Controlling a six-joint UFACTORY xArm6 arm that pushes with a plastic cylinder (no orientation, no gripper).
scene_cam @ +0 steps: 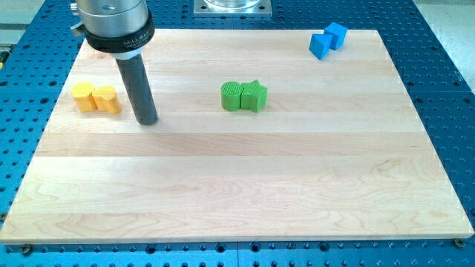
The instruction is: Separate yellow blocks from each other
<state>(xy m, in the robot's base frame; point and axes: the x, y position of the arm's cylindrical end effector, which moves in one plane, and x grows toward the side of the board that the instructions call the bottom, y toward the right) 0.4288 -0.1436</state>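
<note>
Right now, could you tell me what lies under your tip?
Only bare wooden board shows around my tip, just right of the touching yellow blocks. The contact spot itself is covered.

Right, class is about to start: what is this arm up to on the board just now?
The arm's rod stands on the wooden board, and my tip rests just to the view's right of the two yellow blocks, not yet touching them. The yellow blocks sit side by side, touching. Two green blocks touch mid-board, and two blue blocks touch near the view's top right.
</note>
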